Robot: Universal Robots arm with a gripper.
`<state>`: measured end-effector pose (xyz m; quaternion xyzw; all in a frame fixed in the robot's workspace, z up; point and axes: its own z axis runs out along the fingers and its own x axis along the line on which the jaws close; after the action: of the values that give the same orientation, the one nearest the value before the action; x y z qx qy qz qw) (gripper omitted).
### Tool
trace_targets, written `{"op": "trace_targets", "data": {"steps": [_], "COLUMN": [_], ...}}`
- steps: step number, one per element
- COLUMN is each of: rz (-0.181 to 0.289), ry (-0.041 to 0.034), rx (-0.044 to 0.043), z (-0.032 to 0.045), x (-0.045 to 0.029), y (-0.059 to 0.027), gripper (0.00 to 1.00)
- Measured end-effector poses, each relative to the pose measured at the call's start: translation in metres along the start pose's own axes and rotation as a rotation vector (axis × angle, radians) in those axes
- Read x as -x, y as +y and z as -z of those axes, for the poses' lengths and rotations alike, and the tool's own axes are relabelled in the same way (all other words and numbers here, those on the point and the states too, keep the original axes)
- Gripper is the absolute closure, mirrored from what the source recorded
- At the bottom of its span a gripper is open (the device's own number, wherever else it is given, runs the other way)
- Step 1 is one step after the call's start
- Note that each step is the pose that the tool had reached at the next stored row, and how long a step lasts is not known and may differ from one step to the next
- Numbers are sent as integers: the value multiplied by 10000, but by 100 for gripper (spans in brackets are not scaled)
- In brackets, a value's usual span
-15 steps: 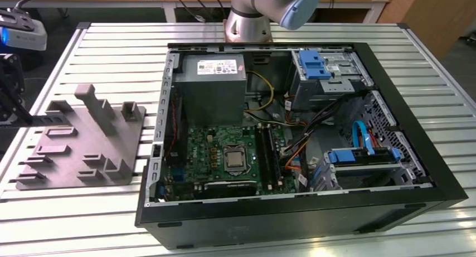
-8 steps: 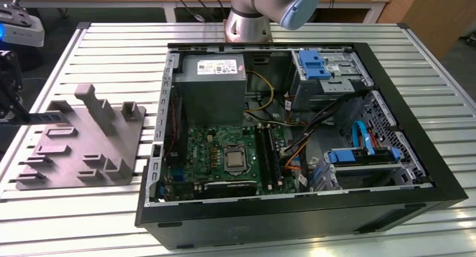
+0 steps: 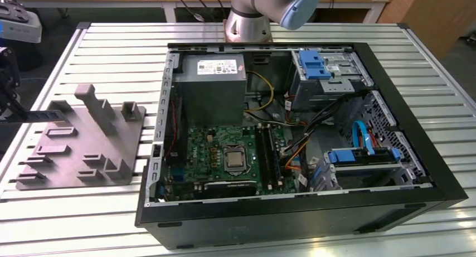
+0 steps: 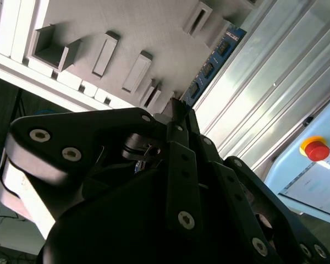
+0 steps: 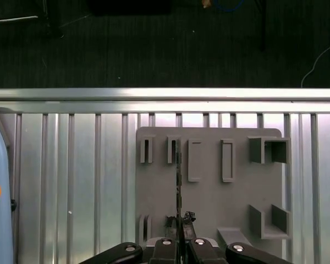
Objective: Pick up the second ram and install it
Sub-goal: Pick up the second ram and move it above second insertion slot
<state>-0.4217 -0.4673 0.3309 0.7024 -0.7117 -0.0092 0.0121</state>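
Note:
My gripper (image 3: 12,112) hangs at the exterior view's far left, over the table's left edge. It is shut on one end of the second ram (image 3: 44,116), a thin dark stick that reaches out level over the far left corner of the grey fixture (image 3: 82,145). In the second wrist view the ram (image 4: 215,58) shows blue with black chips, sticking out past the closed fingertips of the gripper (image 4: 179,109). The first wrist view shows the ram (image 5: 177,176) edge-on above the fixture (image 5: 231,192), with the gripper (image 5: 179,221) clamped on it.
An open black computer case (image 3: 297,223) fills the middle of the slatted metal table (image 3: 416,34), with the green motherboard (image 3: 215,151) and its memory slots (image 3: 266,154) inside. The arm's base (image 3: 249,20) stands behind the case. A pale blue box with a red button (image 4: 316,149) sits near the fixture.

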Motion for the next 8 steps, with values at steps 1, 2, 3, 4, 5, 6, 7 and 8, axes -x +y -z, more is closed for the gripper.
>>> {"op": "trace_targets", "data": {"steps": [1, 2, 3, 4, 5, 6, 7, 8], "rz": [0, 0, 0, 0, 0, 0, 0, 0], "ry": [0, 0, -1, -1, -1, -2, -2, -1], "rx": [0, 0, -1, -1, -1, -2, -2, -2], "z": [9, 17, 25, 33, 37, 36, 37, 38], "x": [0, 0, 0, 0, 0, 0, 0, 0], "y": [0, 0, 1, 1, 1, 1, 1, 1], "gripper": [86, 86, 86, 86, 86, 86, 86, 86]}}
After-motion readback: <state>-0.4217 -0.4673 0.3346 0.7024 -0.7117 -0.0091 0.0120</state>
